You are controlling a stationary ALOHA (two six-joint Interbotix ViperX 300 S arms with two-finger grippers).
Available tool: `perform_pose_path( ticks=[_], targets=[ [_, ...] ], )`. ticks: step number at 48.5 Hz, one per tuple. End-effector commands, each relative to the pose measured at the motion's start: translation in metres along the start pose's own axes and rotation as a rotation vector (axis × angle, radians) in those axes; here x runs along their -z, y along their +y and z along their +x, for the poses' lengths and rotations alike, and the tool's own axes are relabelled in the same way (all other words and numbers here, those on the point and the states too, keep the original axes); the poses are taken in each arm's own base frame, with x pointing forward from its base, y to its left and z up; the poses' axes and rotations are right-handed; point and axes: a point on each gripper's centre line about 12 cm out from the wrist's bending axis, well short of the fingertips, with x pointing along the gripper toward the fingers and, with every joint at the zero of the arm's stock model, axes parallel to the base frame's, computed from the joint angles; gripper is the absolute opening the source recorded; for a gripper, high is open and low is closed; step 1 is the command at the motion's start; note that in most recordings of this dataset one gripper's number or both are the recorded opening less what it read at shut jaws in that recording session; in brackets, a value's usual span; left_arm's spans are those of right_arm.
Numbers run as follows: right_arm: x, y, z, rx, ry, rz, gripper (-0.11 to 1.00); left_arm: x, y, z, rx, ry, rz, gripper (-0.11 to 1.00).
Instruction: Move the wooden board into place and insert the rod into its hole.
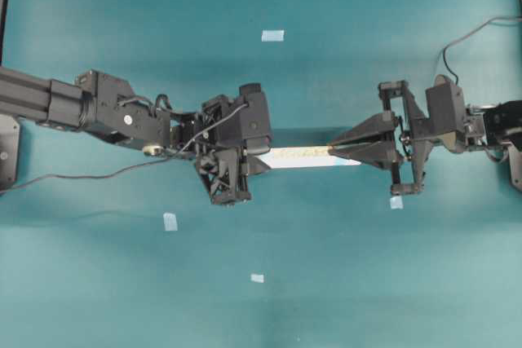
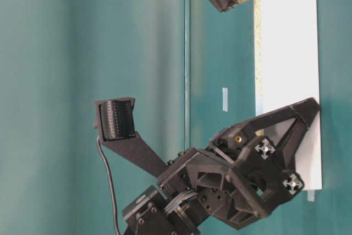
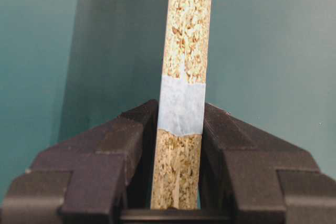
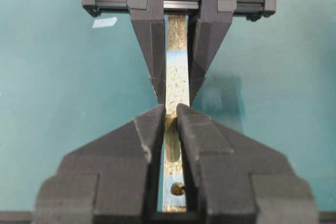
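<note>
The right gripper (image 4: 169,109) is pinched nearly closed on the rod (image 4: 170,140) — a short cream peg that hangs between its fingertips, directly above the upturned chipboard edge of the wooden board (image 4: 177,80). The hole (image 4: 178,188) shows as a small dark circle in that edge, nearer the camera than the peg's lower end, so the two are not yet lined up.

Across from it, the left gripper (image 3: 178,129) is clamped on the board's two faces, holding the strip on edge above the table (image 1: 98,266); its jaws press against a pale tape band (image 3: 181,105) wrapped round the board. From overhead the board (image 1: 314,156) bridges the two grippers, and loose tape squares (image 1: 272,36) lie scattered well apart on the teal surface.

The risk, as I judge it, is misalignment — if the peg comes down beside the hole it would jam on the chipboard and twist or slip out of the narrow grip. A push off-axis could also tilt the board in the left clamp.
</note>
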Motion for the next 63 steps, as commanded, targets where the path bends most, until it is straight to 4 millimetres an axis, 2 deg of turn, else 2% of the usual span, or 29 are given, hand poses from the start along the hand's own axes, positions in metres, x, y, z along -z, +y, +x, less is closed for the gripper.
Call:
perform_pose_path(
  ticks=[1, 63],
  targets=[
    [-0.004, 0.000, -0.001, 0.008, -0.023, -0.003, 0.12, -0.004, -0.002, -0.003, 0.005, -0.016, -0.013, 0.23],
    [0.010, -0.004, -0.007, 0.048, 0.045, -0.013, 0.12, -0.006, -0.002, -0.004, 0.005, -0.021, -0.013, 0.23]
  ],
)
